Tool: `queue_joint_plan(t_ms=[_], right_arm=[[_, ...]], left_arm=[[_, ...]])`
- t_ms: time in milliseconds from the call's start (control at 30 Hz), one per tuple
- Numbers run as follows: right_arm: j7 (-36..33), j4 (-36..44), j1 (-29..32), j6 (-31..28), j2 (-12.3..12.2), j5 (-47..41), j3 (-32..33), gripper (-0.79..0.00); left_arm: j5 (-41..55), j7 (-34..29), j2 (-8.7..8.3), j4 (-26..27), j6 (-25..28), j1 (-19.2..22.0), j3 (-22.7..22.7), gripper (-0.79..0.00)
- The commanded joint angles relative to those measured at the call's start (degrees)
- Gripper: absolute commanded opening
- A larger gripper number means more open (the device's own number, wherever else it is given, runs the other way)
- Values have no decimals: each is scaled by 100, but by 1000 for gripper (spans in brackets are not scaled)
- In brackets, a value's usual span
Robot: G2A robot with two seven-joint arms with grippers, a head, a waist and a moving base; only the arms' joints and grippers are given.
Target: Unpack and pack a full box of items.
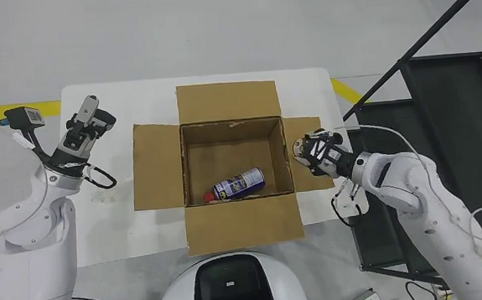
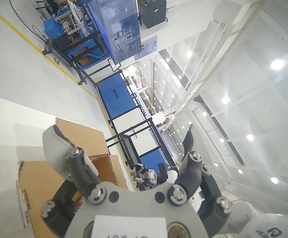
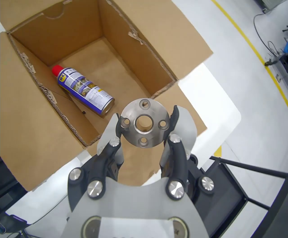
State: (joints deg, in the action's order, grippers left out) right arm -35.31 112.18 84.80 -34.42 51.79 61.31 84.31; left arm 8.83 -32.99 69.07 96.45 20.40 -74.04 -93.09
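Right gripper (image 3: 146,118) clamps steel flange (image 3: 155,112) over cardboard box's (image 3: 74,29) right flap, open floor beside spray can (image 3: 83,86) at robot-side wall. Left gripper (image 2: 120,135) spread wide, empty, left of box.

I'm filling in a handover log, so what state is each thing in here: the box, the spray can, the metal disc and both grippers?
box: open, all four flaps folded out.
spray can: lying on its side on the box floor, red cap on.
metal disc: gripped at its rim, held over a side flap.
right gripper: jaws shut on the metal disc.
left gripper: jaws open, empty.
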Motion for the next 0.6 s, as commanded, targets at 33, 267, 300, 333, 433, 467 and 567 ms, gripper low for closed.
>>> queue_joint_plan(t_ms=[33,267,300,333,433,467,567], right_arm=[[-122,-280,-350,-152,35,-255,-388,-785],[-122,-280,-350,-152,35,-255,-388,-785],[-122,-280,-350,-152,35,-255,-388,-785],[-122,-280,-350,-152,35,-255,-388,-785],[-122,-280,-350,-152,35,-255,-388,-785],[-122,-280,-350,-152,35,-255,-388,-785],[-110,-276,-339,-100,38,-210,-406,-785]], left_arm=[[0,0,0,0,0,0,0,0],[0,0,0,0,0,0,0,0],[0,0,0,0,0,0,0,0],[0,0,0,0,0,0,0,0],[0,0,0,0,0,0,0,0],[0,0,0,0,0,0,0,0],[0,0,0,0,0,0,0,0]])
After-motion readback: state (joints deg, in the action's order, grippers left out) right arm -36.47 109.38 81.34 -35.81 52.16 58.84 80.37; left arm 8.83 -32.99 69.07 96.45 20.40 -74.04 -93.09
